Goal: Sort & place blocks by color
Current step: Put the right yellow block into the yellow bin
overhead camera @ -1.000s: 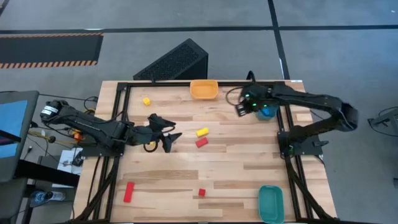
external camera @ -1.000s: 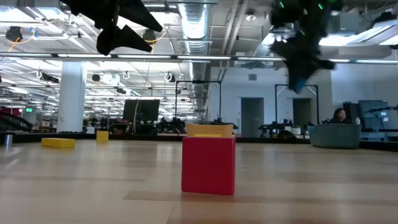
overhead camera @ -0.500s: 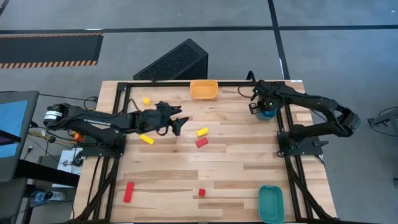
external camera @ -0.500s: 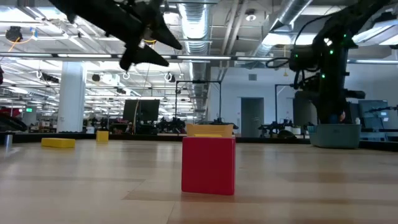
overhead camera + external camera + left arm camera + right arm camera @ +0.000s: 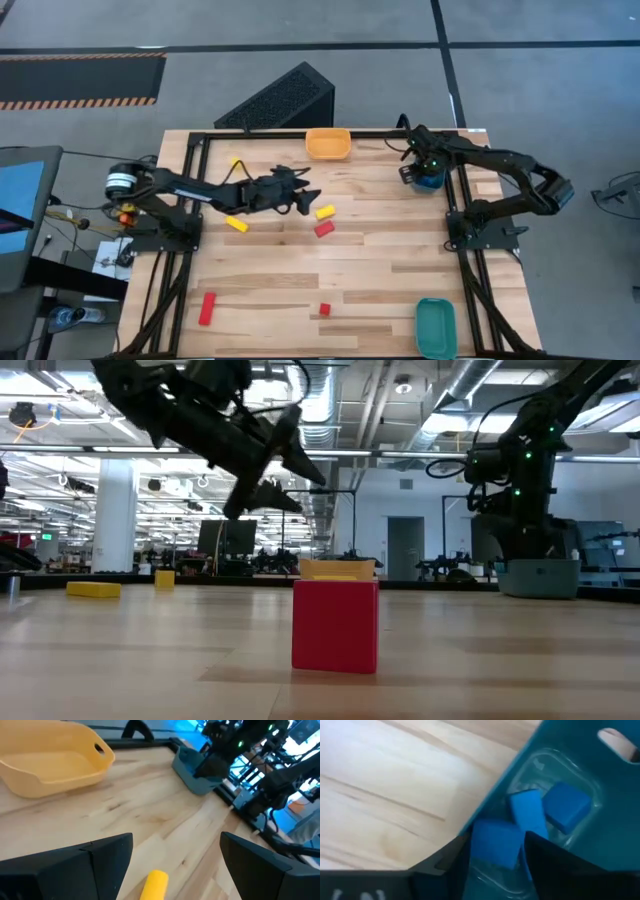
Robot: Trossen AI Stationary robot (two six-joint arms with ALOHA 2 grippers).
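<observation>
My left gripper point(image 5: 302, 203) hangs open above the table's middle, a yellow block point(image 5: 325, 211) point(image 5: 155, 885) just ahead of its fingers. A red block point(image 5: 324, 229) lies next to that one. My right gripper point(image 5: 420, 172) point(image 5: 495, 851) points down into the blue tray point(image 5: 432, 181) point(image 5: 580, 845) at the far right, open. Three blue blocks lie in the tray, one point(image 5: 496, 843) of them between its fingers. A yellow bar point(image 5: 236, 224), a yellow cube point(image 5: 236, 162), a red bar point(image 5: 207, 308) and a red cube point(image 5: 324, 310) point(image 5: 335, 625) rest on the wood. My right gripper's fingers point(image 5: 547, 862) stand close on either side of the blue block point(image 5: 496, 843), coming from above. The block lies inside the blue tray. Whether the fingers touch it I cannot tell.
An orange tray point(image 5: 328, 143) point(image 5: 55, 762) stands at the far edge and a teal tray point(image 5: 435, 327) at the near right corner. A black frame point(image 5: 200, 140) runs round the table. Bare wood lies between the red blocks and the teal tray.
My left gripper has swung toward the table's right edge and sunk toward the yellow block, rolling a little. My right gripper has moved right from beside the blue tray to over it and come down into it.
</observation>
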